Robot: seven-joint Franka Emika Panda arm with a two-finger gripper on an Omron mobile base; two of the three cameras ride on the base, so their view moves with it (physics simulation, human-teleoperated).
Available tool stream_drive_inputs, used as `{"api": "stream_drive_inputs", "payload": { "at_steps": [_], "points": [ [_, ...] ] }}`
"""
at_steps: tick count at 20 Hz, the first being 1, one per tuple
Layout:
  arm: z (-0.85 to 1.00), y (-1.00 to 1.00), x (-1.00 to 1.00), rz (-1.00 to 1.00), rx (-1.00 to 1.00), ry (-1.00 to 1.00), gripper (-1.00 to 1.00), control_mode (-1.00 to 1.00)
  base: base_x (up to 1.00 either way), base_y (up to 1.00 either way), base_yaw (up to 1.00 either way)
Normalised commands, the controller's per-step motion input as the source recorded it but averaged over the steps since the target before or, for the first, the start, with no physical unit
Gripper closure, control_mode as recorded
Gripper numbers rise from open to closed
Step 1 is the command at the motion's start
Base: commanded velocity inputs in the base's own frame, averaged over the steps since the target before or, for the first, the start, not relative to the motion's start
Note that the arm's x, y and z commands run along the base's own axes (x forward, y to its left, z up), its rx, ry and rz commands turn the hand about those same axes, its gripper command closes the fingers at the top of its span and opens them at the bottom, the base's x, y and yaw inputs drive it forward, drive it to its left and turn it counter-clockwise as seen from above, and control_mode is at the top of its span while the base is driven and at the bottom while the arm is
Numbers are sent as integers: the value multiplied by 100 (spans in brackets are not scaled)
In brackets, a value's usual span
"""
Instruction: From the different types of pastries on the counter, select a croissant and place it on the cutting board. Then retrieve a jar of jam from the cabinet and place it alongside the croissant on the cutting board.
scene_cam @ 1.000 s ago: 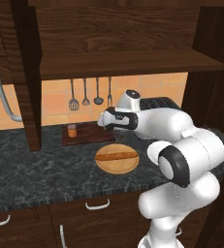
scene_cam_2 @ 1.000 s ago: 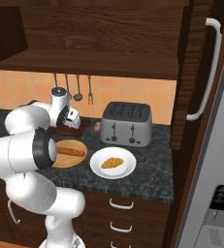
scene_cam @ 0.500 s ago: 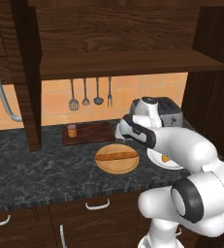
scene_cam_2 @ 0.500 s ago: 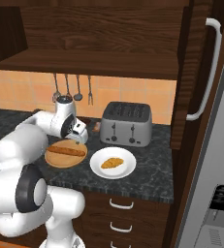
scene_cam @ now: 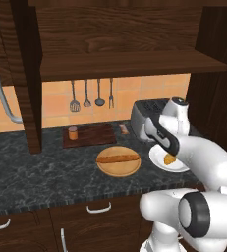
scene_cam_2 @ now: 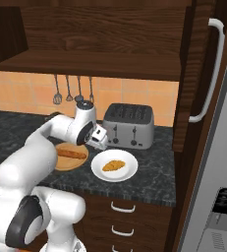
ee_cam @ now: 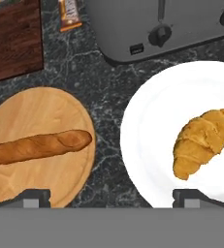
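The counter (scene_cam: 46, 172) carries the cutting board (scene_cam: 89, 135) with the jar of jam (scene_cam: 73, 133) on it. The croissant (ee_cam: 200, 140) lies on a white plate (ee_cam: 152, 145). The gripper (ee_cam: 111, 196) hangs above, fingers spread wide, holding nothing.

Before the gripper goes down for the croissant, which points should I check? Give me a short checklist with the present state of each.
1. Gripper open: ok.
2. Gripper holds nothing: ok.
3. Croissant free on the white plate, nothing on top of it: ok.
4. Gripper centred over the croissant: not ok; in the hand view the croissant sits toward the right fingertip.
5. Cutting board has bare room for the croissant: ok; only the jar stands at its left end.
6. Baguette apart from the plate: ok.
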Motion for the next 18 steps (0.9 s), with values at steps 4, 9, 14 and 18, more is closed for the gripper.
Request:
{"api": "stream_drive_inputs", "payload": {
  "at_steps": [4,9,14,18],
  "points": [
    [-23,-31,-28,-8,1,6,-100,-100,0,0,0],
    [-63,-35,-54,-12,-5,16,-100,-100,0,0,0],
    [0,-63,9,-12,1,10,-100,-100,0,0,0],
    [-9,-24,43,-3,0,5,-100,-100,0,0,0]
  ]
}}
